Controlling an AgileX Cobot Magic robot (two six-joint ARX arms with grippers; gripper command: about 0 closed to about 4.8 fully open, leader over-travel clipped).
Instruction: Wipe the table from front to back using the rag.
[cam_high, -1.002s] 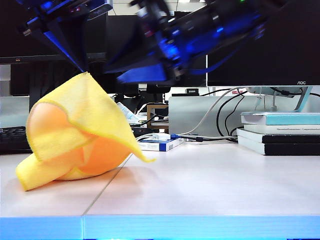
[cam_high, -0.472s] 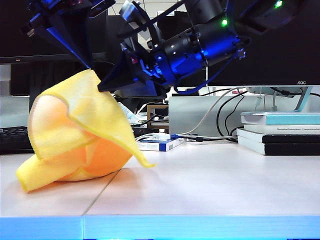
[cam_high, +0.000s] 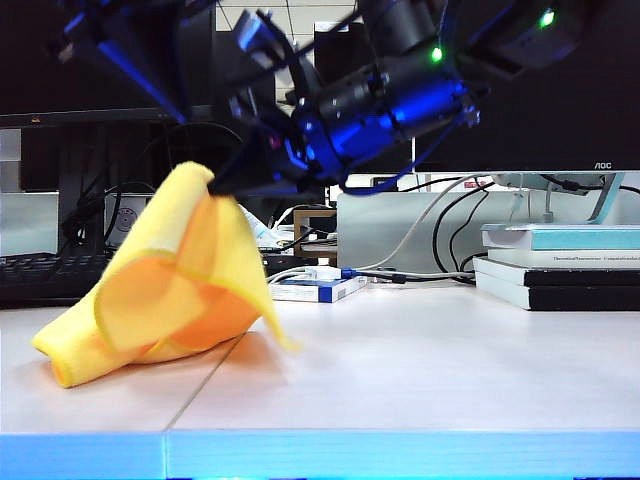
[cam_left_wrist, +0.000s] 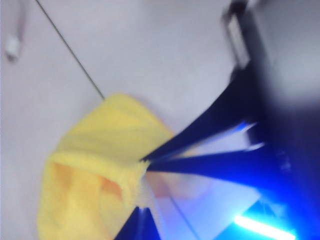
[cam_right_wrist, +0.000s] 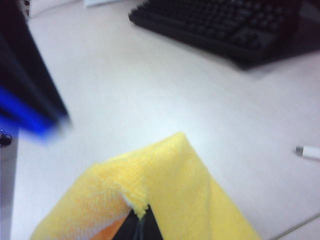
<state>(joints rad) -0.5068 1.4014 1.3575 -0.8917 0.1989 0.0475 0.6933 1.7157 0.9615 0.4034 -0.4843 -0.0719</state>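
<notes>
Yellow rag (cam_high: 175, 280), half lifted near the table's (cam_high: 420, 370) front left corner, is now pinched at its top by the right gripper (cam_high: 215, 180), newly snapped shut below the left gripper's (cam_left_wrist: 142, 167) closed, empty tips, so wiping can begin.

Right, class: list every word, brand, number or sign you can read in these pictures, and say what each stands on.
"AOC" on the lower bezel of the monitor at the right in the exterior view.
Book spines in the stack of books: print too small to read.
Blue-and-white box: no legible print.
Keyboard keys: too blurred to read.
</notes>
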